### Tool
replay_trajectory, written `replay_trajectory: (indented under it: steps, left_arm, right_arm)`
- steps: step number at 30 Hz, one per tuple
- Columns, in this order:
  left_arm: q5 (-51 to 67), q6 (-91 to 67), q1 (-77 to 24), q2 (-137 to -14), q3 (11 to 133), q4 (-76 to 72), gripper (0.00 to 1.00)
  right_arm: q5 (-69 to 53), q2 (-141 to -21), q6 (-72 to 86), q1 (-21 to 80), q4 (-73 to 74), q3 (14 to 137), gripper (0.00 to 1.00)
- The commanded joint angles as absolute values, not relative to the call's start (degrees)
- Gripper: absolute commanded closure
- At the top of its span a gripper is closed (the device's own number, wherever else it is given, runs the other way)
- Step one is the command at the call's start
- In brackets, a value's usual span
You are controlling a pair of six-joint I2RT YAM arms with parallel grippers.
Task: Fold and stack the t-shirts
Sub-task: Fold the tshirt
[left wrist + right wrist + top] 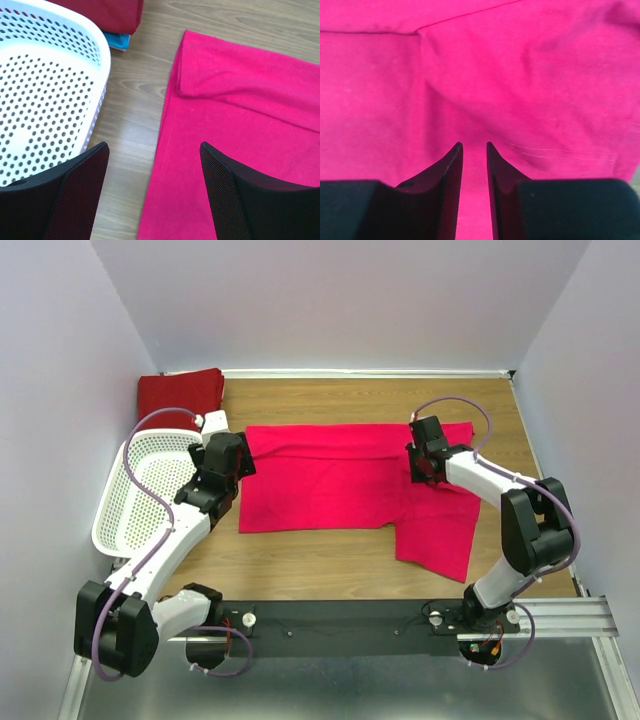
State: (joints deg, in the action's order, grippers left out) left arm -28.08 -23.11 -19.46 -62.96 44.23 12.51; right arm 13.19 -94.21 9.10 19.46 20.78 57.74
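Three t-shirts are in view. The crimson-pink t-shirt (330,485) lies flat in the middle of the bench (320,560), its long axis running left to right in front of you. A strip along its far edge is folded over onto the body, and at its right end a flap reaches toward the near edge. You cannot tell which end is the collar.

The dark red t-shirt (180,395) sits folded in the far left corner. An edge of the teal t-shirt (117,41) shows beneath it, just beyond the white basket (102,47).

Your left gripper (154,150) hangs over the pink shirt's straight left edge with its fingers (80,190) spread wide, one over cloth and the other on the basket side. Bare wood separates that edge from the basket.

Your right gripper (474,146) is low over the shirt's right part with its fingers (450,175) narrow. Pink cloth fills the slim gap, and you cannot tell whether they pinch it.

Open wood runs along the near side of the shirt, beyond its far edge and to its right.
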Motion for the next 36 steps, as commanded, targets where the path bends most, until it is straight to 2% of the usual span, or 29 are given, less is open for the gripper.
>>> replay_trajectory:
  steps: [1, 4, 8, 12, 16, 36]
  left_arm:
    - [-31.29, -22.15, -19.34, -61.96, 44.47, 9.14, 0.18]
    - [-31.29, -22.15, -19.42, -62.31, 44.74, 9.14, 0.18]
    - [-30.24, -22.5, -19.42, -62.49, 44.3, 9.32, 0.19]
    - [-30.41, -22.33, -19.42, -62.67, 44.56, 9.32, 0.19]
    - [-30.06, -22.32, -19.34, -63.19, 44.74, 9.32, 0.19]
    - [-29.27, -22.15, -19.34, -63.81, 44.56, 9.32, 0.19]
  right_arm:
    - [18.19, -95.62, 8.18, 19.69, 21.71, 57.48, 0.68]
    - [19.24, -97.11, 8.26, 19.69, 21.62, 57.92, 0.76]
    - [19.6, -99.22, 8.09, 19.69, 21.62, 58.62, 0.78]
    - [20.21, -99.93, 8.17, 19.69, 21.53, 59.24, 0.77]
    - [22.58, -100.55, 7.38, 19.69, 21.53, 60.2, 0.71]
    - [24.96, -107.93, 3.08, 19.07, 21.18, 68.9, 0.68]
